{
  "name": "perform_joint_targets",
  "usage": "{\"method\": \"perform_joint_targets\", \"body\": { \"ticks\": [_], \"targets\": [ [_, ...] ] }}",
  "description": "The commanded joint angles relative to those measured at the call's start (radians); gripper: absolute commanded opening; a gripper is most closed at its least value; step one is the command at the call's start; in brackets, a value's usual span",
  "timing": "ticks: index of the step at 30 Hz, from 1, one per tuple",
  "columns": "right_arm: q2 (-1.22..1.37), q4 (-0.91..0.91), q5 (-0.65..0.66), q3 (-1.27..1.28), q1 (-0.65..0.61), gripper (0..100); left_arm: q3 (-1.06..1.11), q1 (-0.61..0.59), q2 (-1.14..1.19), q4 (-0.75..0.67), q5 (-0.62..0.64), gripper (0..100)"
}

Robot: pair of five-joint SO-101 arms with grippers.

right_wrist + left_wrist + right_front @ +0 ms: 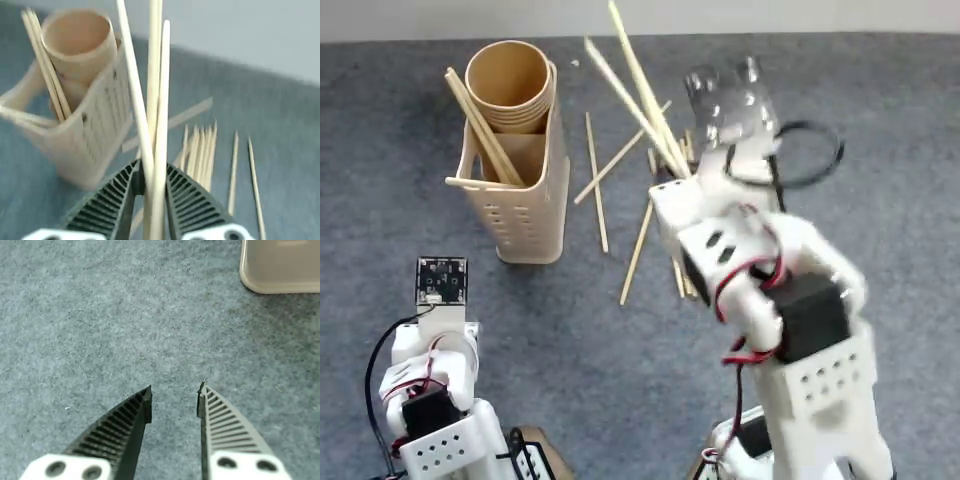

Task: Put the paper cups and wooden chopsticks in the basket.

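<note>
A tall beige basket (520, 190) stands at the back left with stacked brown paper cups (512, 82) and a few chopsticks (480, 125) in it. My right gripper (151, 176) is shut on a bundle of wooden chopsticks (152, 85) that point up and away, with the basket (87, 125) a little beyond. In the high view these held chopsticks (635, 95) rise above the carpet right of the basket. Loose chopsticks (610, 190) lie scattered beneath them. My left gripper (174, 392) hangs open over bare carpet, near a corner of the basket (280, 270).
Grey carpet covers the whole work area. A black cable loop (810, 155) hangs on my right arm. More loose chopsticks (242, 170) lie on the carpet past my right gripper.
</note>
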Motion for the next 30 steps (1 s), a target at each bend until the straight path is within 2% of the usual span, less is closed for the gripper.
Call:
{"method": "perform_joint_targets", "body": {
  "ticks": [1, 5, 10, 12, 16, 20, 25, 30],
  "targets": [
    [-0.018, -0.657, 0.009, 0.266, -0.081, 1.2, 0.007, 0.013, -0.002, -0.017, -0.009, 17],
    [0.113, -0.961, 0.011, 0.257, -0.159, 1.2, 0.008, 0.013, -0.002, -0.017, -0.009, 17],
    [0.308, -1.021, 0.011, 0.16, -0.314, 1.3, 0.008, 0.013, -0.002, -0.017, -0.009, 17],
    [0.349, -1.081, 0.005, 0.148, -0.338, 1.2, 0.008, 0.013, -0.002, -0.017, -0.009, 17],
    [0.423, -1.506, 0.012, 0.255, -0.34, 1.1, 0.008, 0.013, -0.002, -0.017, -0.009, 17],
    [0.57, -1.897, 0.106, 0.357, -0.358, 0.9, 0.008, 0.013, -0.002, -0.017, -0.009, 17],
    [0.842, -2.284, 0.115, 0.335, -0.343, 0.9, 0.008, 0.013, -0.002, -0.017, -0.009, 17],
    [1.106, -2.534, 0.178, 0.208, -0.309, 0.9, 0.008, 0.013, -0.002, -0.017, -0.009, 17]
  ]
}}
